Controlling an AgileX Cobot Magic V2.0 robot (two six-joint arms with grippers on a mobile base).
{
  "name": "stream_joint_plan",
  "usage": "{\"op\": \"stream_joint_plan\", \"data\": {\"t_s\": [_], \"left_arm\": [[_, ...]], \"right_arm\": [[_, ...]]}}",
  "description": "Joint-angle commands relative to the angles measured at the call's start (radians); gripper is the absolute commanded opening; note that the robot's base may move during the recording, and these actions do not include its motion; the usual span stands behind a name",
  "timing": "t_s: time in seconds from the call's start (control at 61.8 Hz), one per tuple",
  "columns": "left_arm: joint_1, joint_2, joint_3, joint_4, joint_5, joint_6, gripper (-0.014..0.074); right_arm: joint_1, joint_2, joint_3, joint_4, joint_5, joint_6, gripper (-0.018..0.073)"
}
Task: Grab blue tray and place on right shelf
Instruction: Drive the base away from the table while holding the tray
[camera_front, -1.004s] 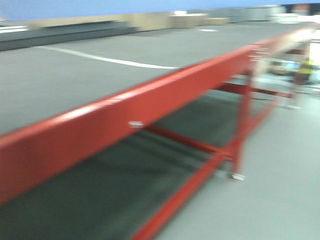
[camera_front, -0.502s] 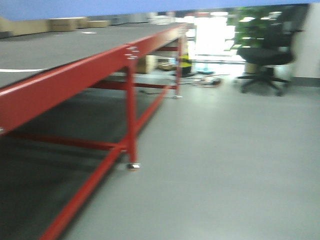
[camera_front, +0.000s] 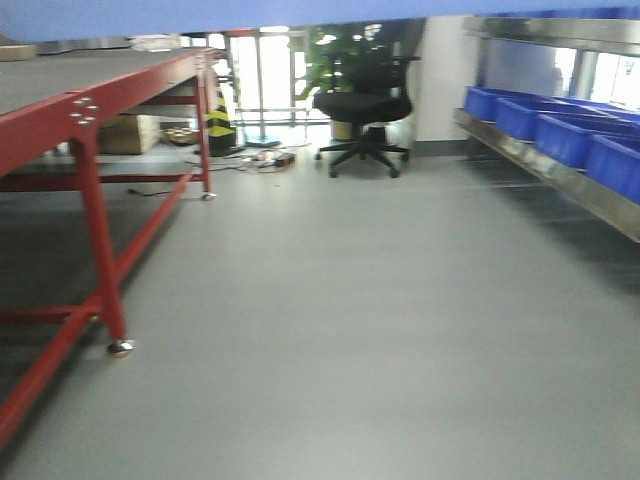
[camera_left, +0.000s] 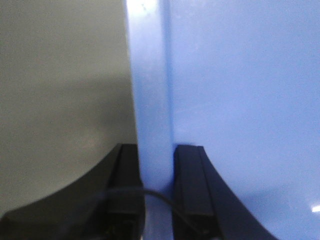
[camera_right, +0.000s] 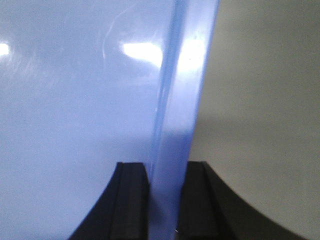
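Observation:
The blue tray (camera_front: 200, 14) shows as a light-blue band along the top edge of the front view, held up off any surface. In the left wrist view my left gripper (camera_left: 156, 165) is shut on the blue tray's (camera_left: 240, 90) left rim. In the right wrist view my right gripper (camera_right: 166, 175) is shut on the blue tray's (camera_right: 75, 100) right rim. The right shelf (camera_front: 560, 178), of shiny steel, runs along the right side of the front view, apart from the tray.
Several deep blue bins (camera_front: 560, 130) fill the steel shelf. A red-framed table (camera_front: 90, 130) with a castor (camera_front: 120, 348) stands at the left. A black office chair (camera_front: 365, 110) is at the far end. Grey floor (camera_front: 330, 320) lies between.
The front view has swung right: the red table slid from the middle to the left edge, the chair moved toward the centre, and the steel shelf with blue bins came into view.

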Motion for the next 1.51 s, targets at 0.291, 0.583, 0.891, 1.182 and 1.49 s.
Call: {"op": "stream_joint_plan", "data": {"t_s": [0.291, 0.583, 0.891, 1.182, 1.49], "left_arm": [[-0.006, -0.032, -0.028, 0.066, 0.122, 0.02, -0.0048], [-0.006, -0.032, -0.028, 0.063, 0.122, 0.02, -0.0048], [-0.006, -0.032, -0.028, 0.063, 0.122, 0.02, -0.0048], [-0.006, -0.032, -0.028, 0.059, 0.122, 0.02, -0.0048], [-0.006, -0.032, -0.028, 0.046, 0.122, 0.02, -0.0048]], "right_arm": [[-0.006, -0.022, -0.041, -0.054, -0.058, -0.025, 0.0057], [-0.006, -0.022, -0.041, -0.054, -0.058, -0.025, 0.0057], [-0.006, -0.022, -0.041, -0.054, -0.058, -0.025, 0.0057], [-0.006, -0.022, -0.04, -0.054, -0.056, -0.025, 0.0057], [-0.006, -0.022, -0.04, -0.054, -0.055, -0.025, 0.0057]]}}
